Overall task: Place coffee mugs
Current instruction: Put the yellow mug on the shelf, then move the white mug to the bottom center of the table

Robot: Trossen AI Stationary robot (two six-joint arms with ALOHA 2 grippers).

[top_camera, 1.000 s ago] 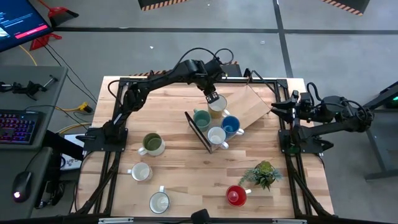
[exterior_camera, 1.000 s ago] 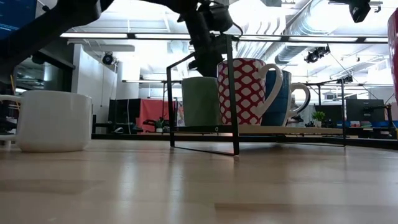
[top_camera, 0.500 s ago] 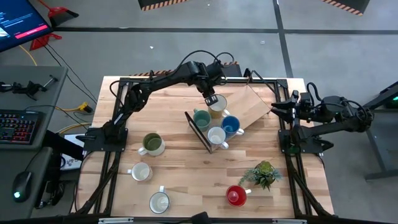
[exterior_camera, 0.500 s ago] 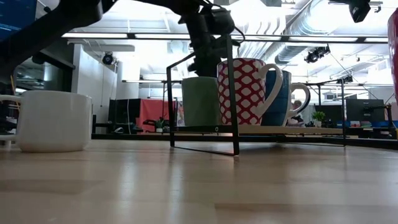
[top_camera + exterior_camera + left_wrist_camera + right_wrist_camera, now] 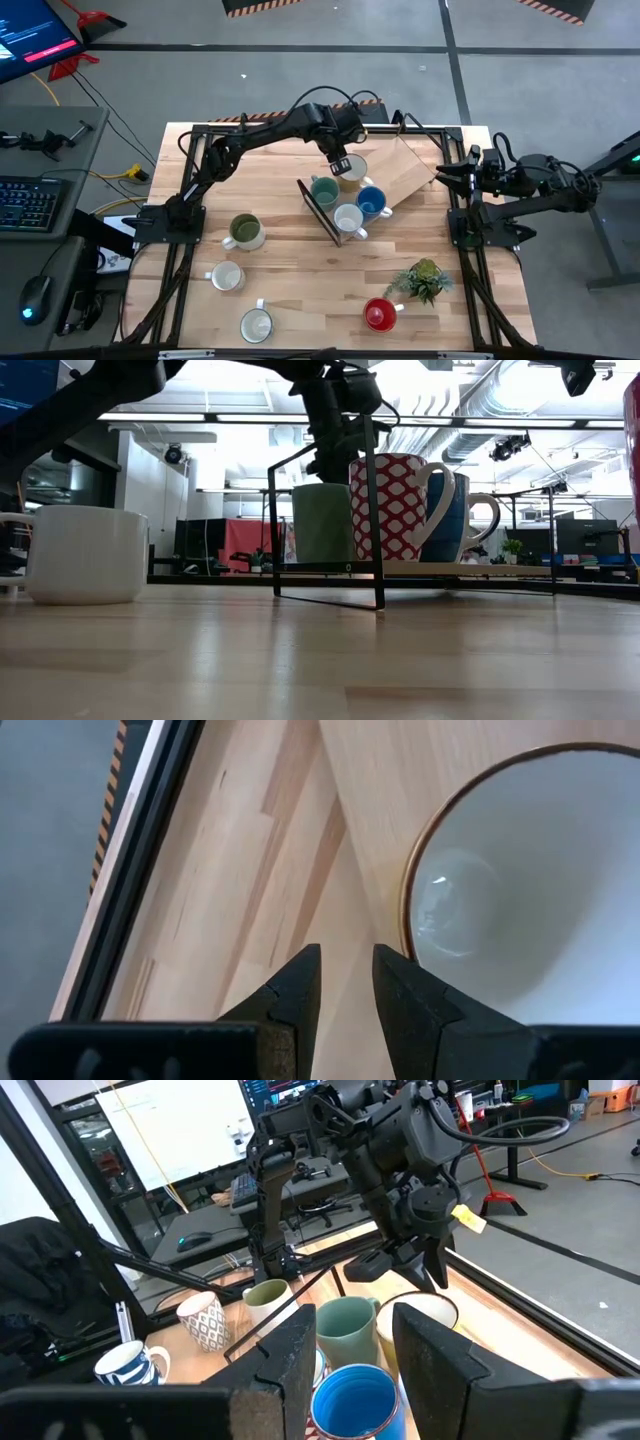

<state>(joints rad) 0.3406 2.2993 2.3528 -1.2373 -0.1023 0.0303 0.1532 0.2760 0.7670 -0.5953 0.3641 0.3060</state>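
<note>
pale wood table (image 5: 300, 250) on grey floor, open-plan office behind. left gripper (image 5: 339, 163) slightly open, empty, beside cream mug (image 5: 351, 170); right gripper (image 5: 442, 173) parted, empty.

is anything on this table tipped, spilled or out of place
Nothing stands out. Every mug in view sits upright: four grouped on the wooden board by the black wire rack, the rest loose on the table. No spills. The potted plant stands upright near the red mug.
</note>
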